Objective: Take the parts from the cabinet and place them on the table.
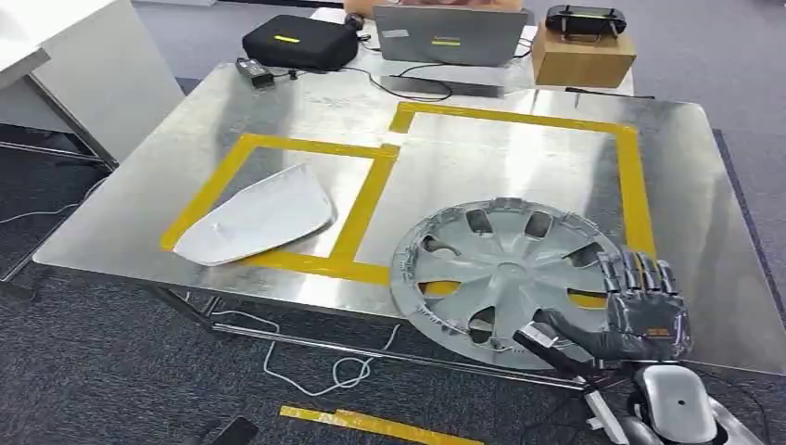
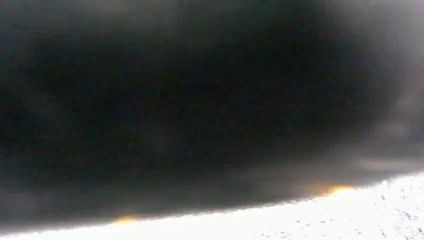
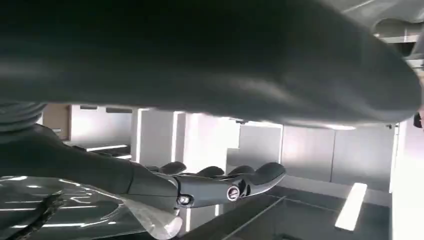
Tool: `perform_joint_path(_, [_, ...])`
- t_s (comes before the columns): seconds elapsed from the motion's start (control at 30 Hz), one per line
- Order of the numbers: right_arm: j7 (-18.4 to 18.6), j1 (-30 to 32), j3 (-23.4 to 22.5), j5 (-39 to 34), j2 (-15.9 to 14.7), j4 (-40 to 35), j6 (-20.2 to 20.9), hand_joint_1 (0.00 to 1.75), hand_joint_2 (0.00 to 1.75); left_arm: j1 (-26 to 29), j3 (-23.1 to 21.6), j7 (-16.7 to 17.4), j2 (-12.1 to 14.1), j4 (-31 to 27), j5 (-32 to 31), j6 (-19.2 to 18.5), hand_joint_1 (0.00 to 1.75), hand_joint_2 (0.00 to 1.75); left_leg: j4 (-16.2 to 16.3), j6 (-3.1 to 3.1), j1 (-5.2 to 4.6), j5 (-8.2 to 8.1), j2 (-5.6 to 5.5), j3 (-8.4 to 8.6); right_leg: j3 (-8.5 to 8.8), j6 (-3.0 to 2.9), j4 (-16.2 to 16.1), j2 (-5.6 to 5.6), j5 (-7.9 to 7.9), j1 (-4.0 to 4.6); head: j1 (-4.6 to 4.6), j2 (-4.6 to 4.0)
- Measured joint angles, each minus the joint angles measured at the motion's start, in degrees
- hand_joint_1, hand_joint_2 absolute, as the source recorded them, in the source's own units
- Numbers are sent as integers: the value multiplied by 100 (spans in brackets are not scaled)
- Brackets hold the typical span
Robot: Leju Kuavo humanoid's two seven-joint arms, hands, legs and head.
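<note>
Round silver plastic hubcap with spoke cut-outs point(image 1: 505, 278) lay flat on the bare-metal worktop point(image 1: 278, 111), at its near edge, partly inside the larger yellow-tape rectangle point(image 1: 630, 167) and overhanging the near tape line and, it seemed, the worktop edge a little.

Right hand point(image 1: 616, 320) sat at the hubcap's near-right rim: dark fingers point(image 1: 640, 278) were held up in the air by the rim, thumb point(image 1: 556, 324) reached across the face toward the hub. In the right wrist view the fingers point(image 3: 235, 180) stretched out straight, in open air, with the room behind them. It was not gripping the rim; whether it was touching it, could not tell.

Left hand: the left wrist view was dark blur and a bright strip; state could not be told.

Handling, judged: the hubcap looked light, thin and stiff but with some flex; glossy, likely slippery on metal. Wide and flat, so it would lever hard from a rim hold. Best purchase: the rim, or fingers hooked through a spoke opening. Retaining clips underneath, if any, could snap.

White curved plastic shell point(image 1: 259, 218), pointed at one end, lay in the smaller tape rectangle point(image 1: 278, 148), lapping its near-left corner. Looked light, rigid, smooth; edge the place to pinch.

Count: one hubcap, one white shell, two tape rectangles.
</note>
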Motion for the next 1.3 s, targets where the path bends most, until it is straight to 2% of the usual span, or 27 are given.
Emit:
perform_joint_path(0.27, [-94, 215, -179, 2, 138, -142, -273, 0, 0, -6, 0, -87, -48, 0, -39, -46, 0, 0, 0, 0, 0, 0, 0, 1, 0, 0, 0, 1, 0, 0, 0, 2])
perform_joint_path(0.7, [157, 356, -120, 2, 15, -547, -341, 0, 0, -46, -48, -177, -122, -2, -85, -105, 0, 0, 4, 2, -2, -2, 0, 1, 0, 3, -3, 1, 3, -3, 0, 0])
perform_joint_path(0.83, [230, 355, -50, 2, -79, -671, -337, 0, 0, -56, -52, -177, -120, -2, -74, -105, 0, 0, 28, 33, -15, -21, 0, -2, 6, 28, -12, 2, 7, -12, -2, 2])
perform_joint_path(0.97, [256, 354, 7, 2, -125, -741, -330, 0, 0, -71, -52, -175, -120, -2, -66, -103, 0, 0, 57, 90, -34, -56, 0, -3, 24, 64, -14, -1, -7, -24, -2, 0])
perform_joint_path(1.03, [260, 353, 31, 2, -162, -804, -319, 0, 0, -74, -52, -177, -120, -2, -30, -105, 0, 0, 61, 135, -48, -30, -3, 0, 47, 123, -40, -10, 26, -34, -4, 2])
perform_joint_path(1.07, [273, 351, 46, 2, -188, -839, -308, 0, 0, -82, -52, -177, -122, -2, -20, -105, 0, 0, -22, 180, -18, 10, -3, 23, 59, 143, -42, -15, 20, -18, -2, 2])
perform_joint_path(1.1, [286, 353, 62, 2, -210, -852, -295, 0, 0, -90, -52, -179, -129, -2, -17, -105, 0, 0, -76, 202, 17, 48, 6, 56, 1, 148, 6, 58, -85, -31, 2, 2])
perform_joint_path(1.13, [306, 355, 77, 2, -238, -874, -273, 0, 0, -110, -52, -184, -131, -2, -15, -105, 0, 0, -97, 222, 18, 58, 5, 57, -76, 153, 226, 133, -273, -25, 13, 2])
perform_joint_path(1.17, [332, 353, 88, 2, -258, -879, -260, 0, 0, -127, -52, -186, -136, -2, -13, -105, 0, 0, -97, 230, 19, 63, 1, 45, -251, 166, 631, 174, -496, -29, 20, 2])
perform_joint_path(1.2, [354, 358, 101, 2, -271, -879, -231, 0, 0, -142, -52, -186, -151, -2, -13, -105, 0, 0, -97, 234, 16, 67, -2, 32, -493, 177, 1166, 194, -734, -33, 9, 2])
perform_joint_path(1.23, [359, 367, 118, 2, -280, -879, -223, 0, 0, -148, -52, -188, -155, -2, -13, -105, 0, 0, -95, 236, 14, 71, -3, 20, -680, 188, 1560, 198, -881, -32, 11, 0])
perform_joint_path(1.27, [365, 373, 136, 2, -284, -879, -214, 0, 0, -146, -52, -188, -157, -2, -15, -105, 0, 0, -94, 232, 14, 80, -4, 12, -795, 198, 1799, 199, -903, -33, 15, 2])
perform_joint_path(1.3, [376, 375, 151, 2, -286, -879, -203, 0, 0, -145, -52, -186, -160, -2, -15, -105, 0, 0, -94, 229, 14, 80, -7, 7, -765, 208, 1726, 198, -773, -44, 11, 2])
